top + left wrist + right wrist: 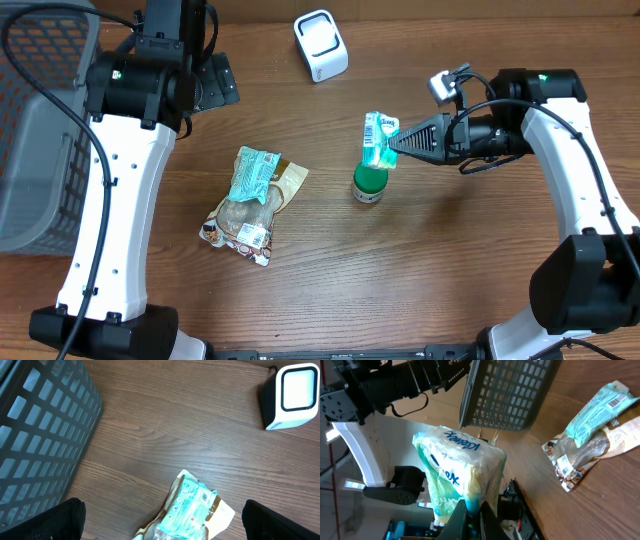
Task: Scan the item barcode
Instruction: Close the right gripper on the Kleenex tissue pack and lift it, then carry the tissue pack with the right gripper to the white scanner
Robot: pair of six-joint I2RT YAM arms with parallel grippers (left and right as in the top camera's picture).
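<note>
My right gripper (pixel 392 143) is shut on the edge of a green-and-white Kleenex tissue pack (pixel 378 140) and holds it in the air at mid-table. In the right wrist view the pack (pixel 460 470) stands upright above the closed fingers (pixel 465 515); no barcode shows on the face I see. The white barcode scanner (pixel 320 45) stands at the table's far edge, apart from the pack, and appears again at the top right of the left wrist view (pixel 292 395). My left gripper (pixel 165 522) hangs wide open at the back left, empty.
A teal packet (pixel 255 175) lies on a clear bag of brown snacks (pixel 245 225) left of centre, below the left gripper. A green-capped small container (pixel 369 184) stands just under the held pack. A dark grey mesh basket (pixel 40 130) fills the left edge.
</note>
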